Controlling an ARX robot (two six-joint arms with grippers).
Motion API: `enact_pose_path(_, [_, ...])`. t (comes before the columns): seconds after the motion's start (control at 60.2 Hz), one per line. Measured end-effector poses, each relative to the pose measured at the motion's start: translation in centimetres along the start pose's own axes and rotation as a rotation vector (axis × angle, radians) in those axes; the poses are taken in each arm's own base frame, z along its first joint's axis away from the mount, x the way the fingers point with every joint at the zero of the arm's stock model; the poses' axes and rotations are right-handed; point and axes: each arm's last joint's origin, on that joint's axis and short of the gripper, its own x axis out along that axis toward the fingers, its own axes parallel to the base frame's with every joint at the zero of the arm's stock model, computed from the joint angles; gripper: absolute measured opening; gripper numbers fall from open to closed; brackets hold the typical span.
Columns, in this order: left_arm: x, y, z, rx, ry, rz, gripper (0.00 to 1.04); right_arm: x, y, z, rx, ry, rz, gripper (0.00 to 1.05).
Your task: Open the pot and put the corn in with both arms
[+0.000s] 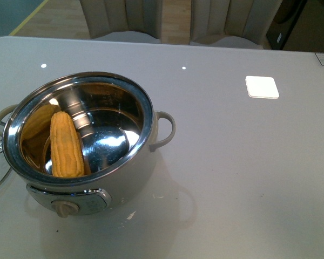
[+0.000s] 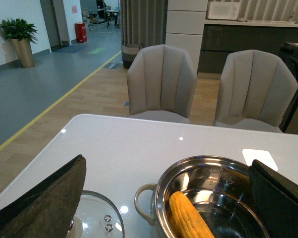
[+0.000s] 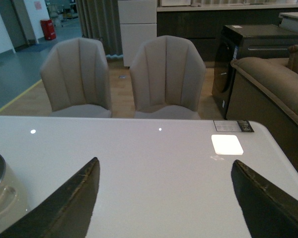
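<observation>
Near the desk's (image 1: 232, 178) left edge we see corn (image 1: 65, 144) inside the open pot (image 1: 124, 178), lid (image 2: 97, 223) parked beside, task looks done; both claws, left (image 2: 164, 198) and right (image 3: 164, 198), spread apart and empty.

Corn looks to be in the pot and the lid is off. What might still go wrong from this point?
The glass lid lies on the table close beside the pot, under the open left gripper; a careless arm move might knock it. The corn leans against the pot's wall rather than lying flat, so it may slide if the pot is bumped.
</observation>
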Motion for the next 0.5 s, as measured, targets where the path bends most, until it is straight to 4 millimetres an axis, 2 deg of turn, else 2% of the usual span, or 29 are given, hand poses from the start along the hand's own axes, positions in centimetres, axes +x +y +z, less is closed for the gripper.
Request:
enact_pose_path(0.1, [0.0, 0.0, 0.0, 0.0, 0.0, 0.0, 0.98, 0.0, 0.0, -0.01, 0.0, 0.0, 0.0, 0.97])
enact_pose_path(0.499, [0.0, 0.0, 0.0, 0.0, 0.0, 0.0, 0.98, 0.0, 0.0, -0.01, 0.0, 0.0, 0.0, 0.96])
